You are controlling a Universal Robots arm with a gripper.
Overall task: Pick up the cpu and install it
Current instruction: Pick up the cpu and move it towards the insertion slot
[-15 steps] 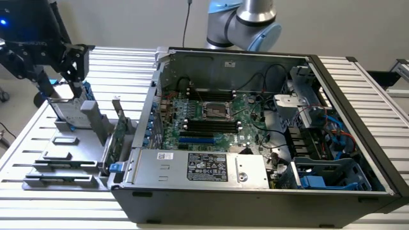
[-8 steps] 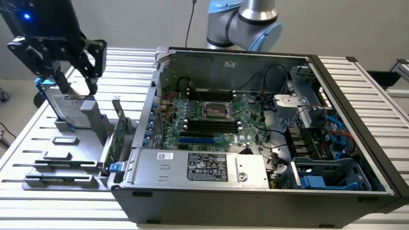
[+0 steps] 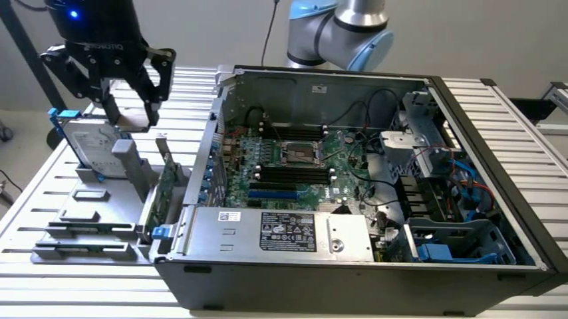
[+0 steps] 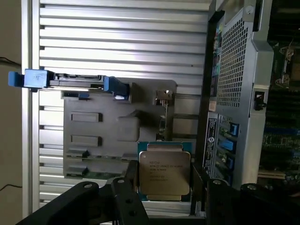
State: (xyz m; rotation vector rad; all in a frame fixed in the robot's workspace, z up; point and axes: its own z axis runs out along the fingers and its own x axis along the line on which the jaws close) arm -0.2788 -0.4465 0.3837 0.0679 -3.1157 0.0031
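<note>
Outwardly, the exterior view shows the claw (image 3: 133,114) clamped on the cpu (image 3: 135,121), raised above the holder blocks (image 3: 89,199) and well apart from the motherboard socket (image 3: 300,154). At the wrist view, the cpu (image 4: 164,171) sits between the fingers (image 4: 132,185), so pickup looks done and installation is left.

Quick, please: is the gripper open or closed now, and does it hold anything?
The gripper: closed on the cpu, which sits between its fingers.

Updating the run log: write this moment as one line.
gripper: shut on cpu | cpu: held above grey holder, outside computer case | install: not done
</note>
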